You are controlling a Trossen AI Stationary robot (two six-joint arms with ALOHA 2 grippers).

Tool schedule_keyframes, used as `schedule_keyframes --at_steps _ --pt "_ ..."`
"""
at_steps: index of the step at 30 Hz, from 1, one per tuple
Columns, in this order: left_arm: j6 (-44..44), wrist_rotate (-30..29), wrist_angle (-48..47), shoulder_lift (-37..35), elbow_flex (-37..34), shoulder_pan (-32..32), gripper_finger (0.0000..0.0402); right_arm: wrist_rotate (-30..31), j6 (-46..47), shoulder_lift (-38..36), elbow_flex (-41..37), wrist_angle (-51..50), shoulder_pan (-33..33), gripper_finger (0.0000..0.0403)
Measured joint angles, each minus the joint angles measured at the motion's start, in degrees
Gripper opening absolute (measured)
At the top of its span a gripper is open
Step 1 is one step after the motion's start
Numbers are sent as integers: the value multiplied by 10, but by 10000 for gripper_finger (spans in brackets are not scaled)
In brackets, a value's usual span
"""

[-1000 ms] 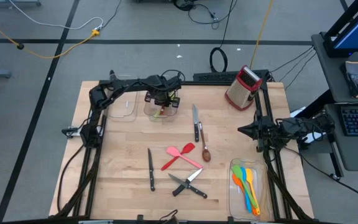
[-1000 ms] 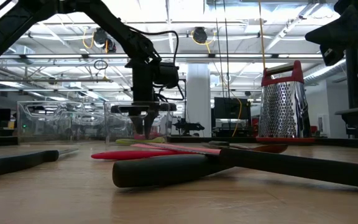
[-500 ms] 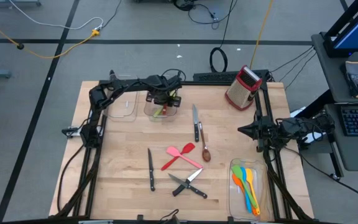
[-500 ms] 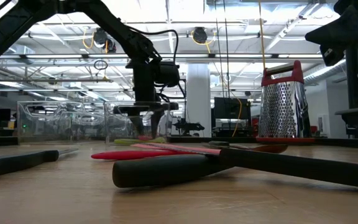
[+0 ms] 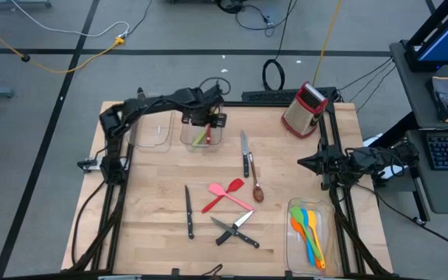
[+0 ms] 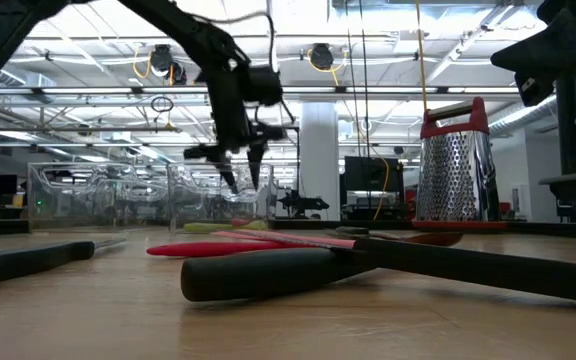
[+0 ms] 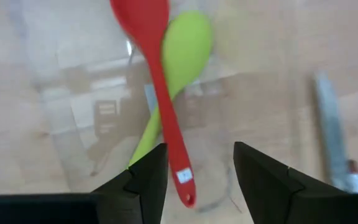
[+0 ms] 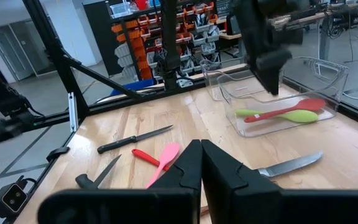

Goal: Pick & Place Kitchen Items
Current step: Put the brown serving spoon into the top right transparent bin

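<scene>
Wooden table (image 5: pixel 154 233): red spoon (image 7: pixel 151 68) lies crossed over green spoon (image 7: pixel 179 68) inside clear bin (image 5: pixel 202 138) at 11 o'clock. Left gripper (image 5: pixel 203 118) hangs above that bin, released and empty. Right gripper (image 8: pixel 200 163) waits clenched at 3 o'clock edge.

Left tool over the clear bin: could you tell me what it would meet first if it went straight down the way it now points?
Most likely the red spoon, lying across the green spoon inside the clear plastic bin. The open left tool points straight down at them; depth is unclear.

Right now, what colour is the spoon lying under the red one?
Light green spoon, clearest in the left wrist view.
</scene>
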Motion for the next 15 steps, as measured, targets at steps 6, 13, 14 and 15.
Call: schedule_keyframes --at_steps 6,13,14,15 --pt "4 -21 5 -70 0 -24 186 -2 -1 0 0 0 0 0" --pt "25 -48 42 -125 0 -103 186 -2 -2 0 0 0 0 0" --pt "27 -51 55 -130 0 -118 186 -2 -2 0 0 0 0 0" --pt "28 -54 68 -132 0 -132 186 -2 -2 0 0 0 0 0"
